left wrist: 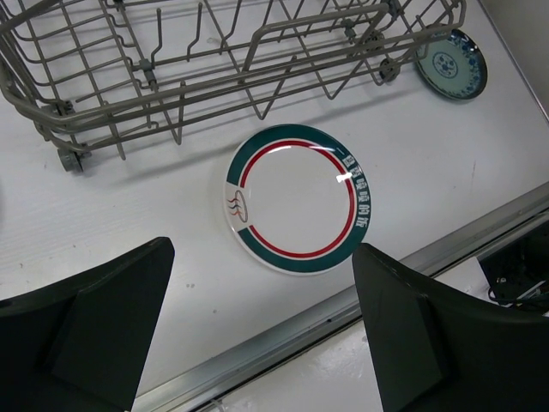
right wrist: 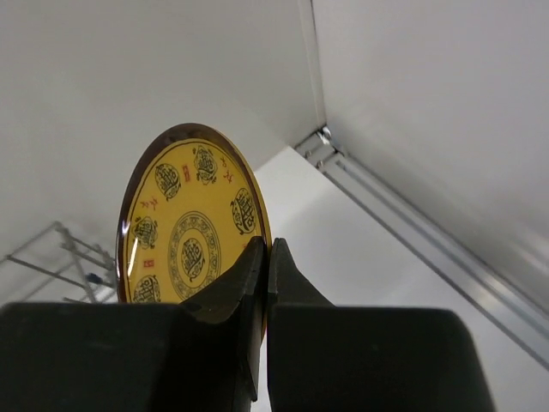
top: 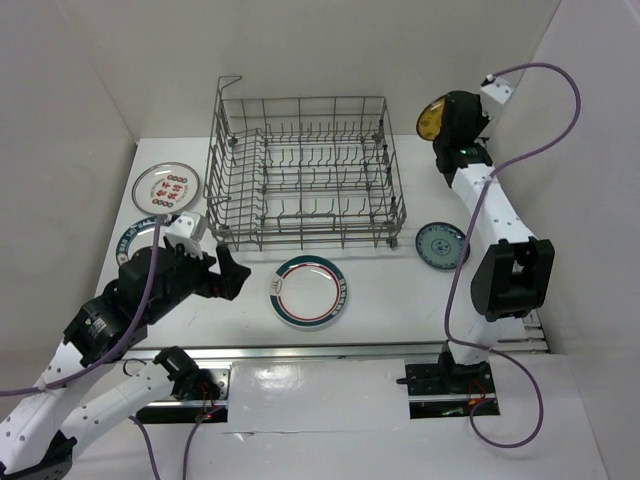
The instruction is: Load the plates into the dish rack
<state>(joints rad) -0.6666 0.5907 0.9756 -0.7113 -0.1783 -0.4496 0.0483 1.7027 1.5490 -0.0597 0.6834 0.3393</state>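
Note:
The grey wire dish rack (top: 310, 236) stands at the back middle of the table, and its front wall (left wrist: 214, 94) fills the top of the left wrist view. A white plate with a green rim and a red ring (top: 309, 291) (left wrist: 298, 198) lies flat in front of it. My left gripper (top: 232, 272) (left wrist: 262, 257) hangs open just left of that plate, holding nothing. My right gripper (top: 447, 124) (right wrist: 268, 249) is shut on the rim of a small yellow-brown plate (top: 432, 119) (right wrist: 189, 227), held on edge in the air beside the rack's far right corner.
A small teal plate (top: 441, 244) (left wrist: 451, 63) lies right of the rack. A white plate with red marks (top: 166, 187) lies left of it. Another green-rimmed plate (top: 135, 235) is partly hidden under my left arm. White walls close in on three sides, and a metal rail (top: 350, 352) runs along the near edge.

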